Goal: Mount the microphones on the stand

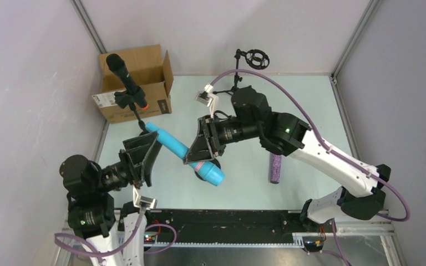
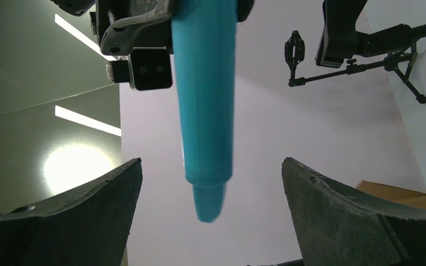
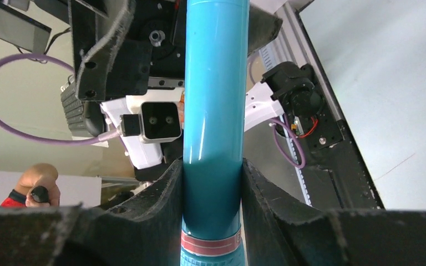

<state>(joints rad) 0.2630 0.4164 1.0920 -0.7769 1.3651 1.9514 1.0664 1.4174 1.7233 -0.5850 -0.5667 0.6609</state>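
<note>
My right gripper (image 1: 201,148) (image 3: 213,172) is shut on the turquoise microphone (image 1: 175,145) (image 3: 213,105), just above its red band, and holds it tilted over the table. The microphone's thin tail end (image 2: 208,202) points into the gap of my left gripper (image 1: 151,158) (image 2: 212,162), which stands wide open and touches nothing. The black microphone (image 1: 122,71) sits in the clip of the left stand (image 1: 128,100). The glittery purple microphone (image 1: 275,168) lies on the table to the right. A second stand (image 1: 238,75) (image 2: 360,65) with an empty ring mount (image 1: 258,58) stands at the back.
An open cardboard box (image 1: 150,77) stands at the back left, behind the left stand. White walls and metal posts close the table in. A black rail (image 1: 227,224) runs along the near edge. A person's hand (image 3: 37,183) shows beyond the table.
</note>
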